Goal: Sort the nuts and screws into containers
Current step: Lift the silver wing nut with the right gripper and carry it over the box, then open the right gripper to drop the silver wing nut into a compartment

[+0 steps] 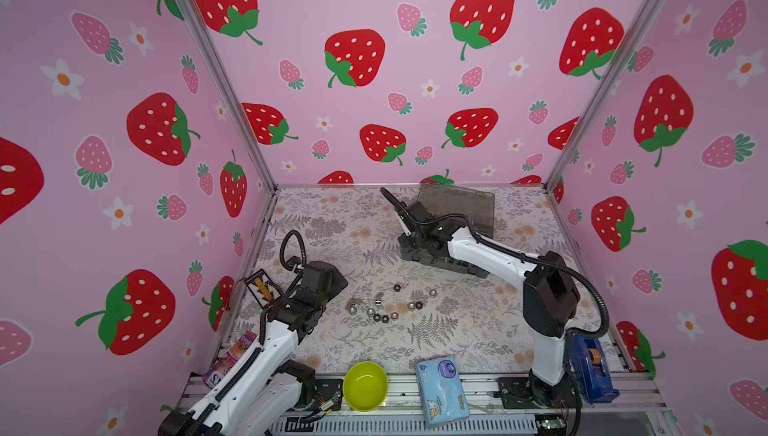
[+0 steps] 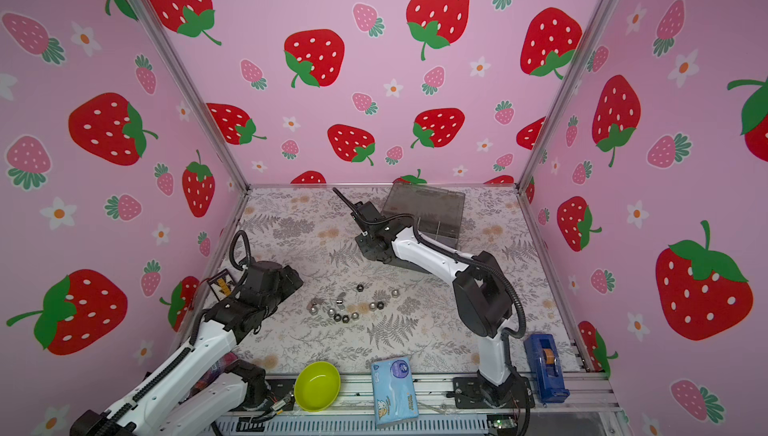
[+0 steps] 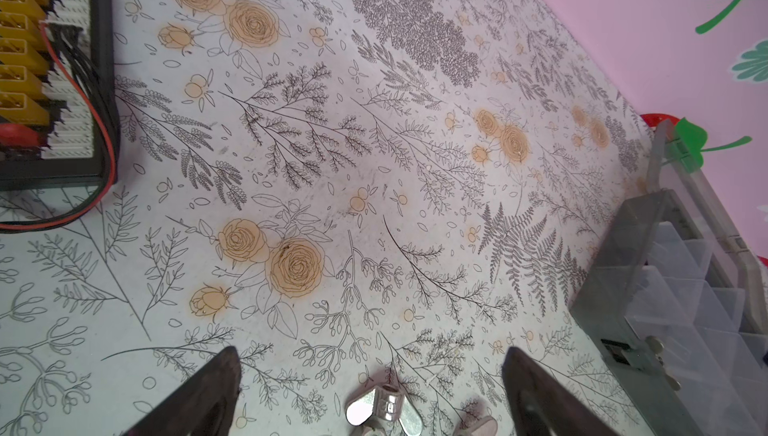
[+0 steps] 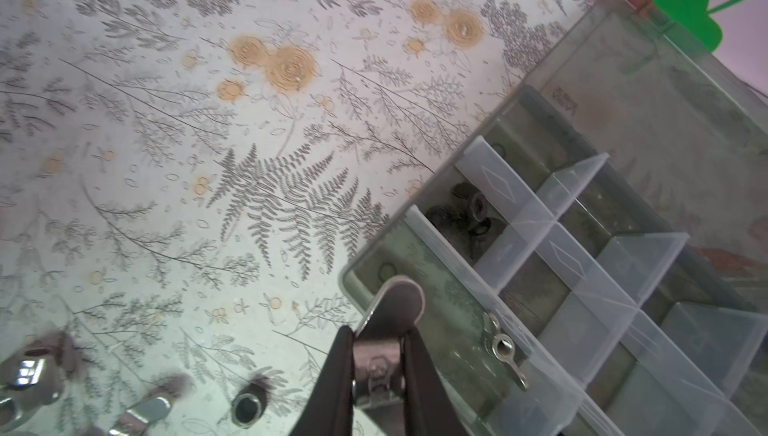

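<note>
Pink strawberry-print walls [image 1: 374, 80] close in a table [image 1: 328, 221] covered with a grey floral sheet. Near its middle lie the loose nuts [image 1: 384, 307], a scatter of small silver and black pieces between the two arms and in front of the box [image 1: 457, 209]. This smoky see-through box stands toward the back of the table with its lid tipped up behind it.

In the right wrist view its dividers show clearly. Some dark pieces [image 4: 465, 213] sit in one compartment, and a second wing nut [image 4: 505, 346] lies in the edge row beside it. The right gripper [image 4: 378, 342] is clamped on a silver wing nut [image 4: 399, 305], which it holds at the box's near corner over that edge row.

The left gripper [image 3: 370, 355] hangs low over the sheet with its fingers spread wide. A third wing nut [image 3: 380, 407] lies on the sheet between them, touching neither.

Farther out, a black connector board [image 3: 41, 80] with yellow plugs lies by the left wall. A green bowl [image 1: 365, 386], a blue tissue pack [image 1: 442, 390] and a blue tape dispenser [image 1: 592, 367] line the front edge.
</note>
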`<control>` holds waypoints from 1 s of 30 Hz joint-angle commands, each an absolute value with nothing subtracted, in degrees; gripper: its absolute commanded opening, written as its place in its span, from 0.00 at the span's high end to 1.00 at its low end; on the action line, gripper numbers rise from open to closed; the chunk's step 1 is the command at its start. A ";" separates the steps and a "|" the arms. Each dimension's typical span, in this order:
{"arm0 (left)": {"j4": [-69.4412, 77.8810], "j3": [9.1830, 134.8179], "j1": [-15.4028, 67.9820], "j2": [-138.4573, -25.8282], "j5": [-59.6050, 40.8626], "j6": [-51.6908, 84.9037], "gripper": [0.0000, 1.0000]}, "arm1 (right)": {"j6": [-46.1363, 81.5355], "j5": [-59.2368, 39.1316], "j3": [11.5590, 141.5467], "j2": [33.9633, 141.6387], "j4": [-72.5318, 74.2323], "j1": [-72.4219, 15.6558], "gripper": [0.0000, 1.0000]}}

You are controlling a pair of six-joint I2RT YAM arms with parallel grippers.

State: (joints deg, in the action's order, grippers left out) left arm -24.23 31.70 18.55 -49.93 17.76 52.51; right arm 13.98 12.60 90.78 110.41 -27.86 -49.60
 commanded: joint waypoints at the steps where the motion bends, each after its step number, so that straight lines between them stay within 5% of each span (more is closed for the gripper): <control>1: -23.90 33.18 18.14 -50.35 18.02 52.41 0.01 | 14.94 13.27 87.46 107.20 -27.08 -47.68 1.00; 17: -24.56 32.70 18.05 -49.67 18.27 52.94 0.01 | 14.60 10.94 81.29 108.74 -23.74 -43.59 1.00; 30: -25.04 32.70 18.02 -49.48 18.72 53.18 0.01 | 14.24 11.95 81.39 110.65 -23.81 -43.32 0.81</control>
State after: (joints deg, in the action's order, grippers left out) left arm -24.29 31.70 18.37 -50.02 17.45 52.56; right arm 14.90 11.33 81.56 109.91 -23.88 -43.68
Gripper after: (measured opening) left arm 0.993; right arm 0.200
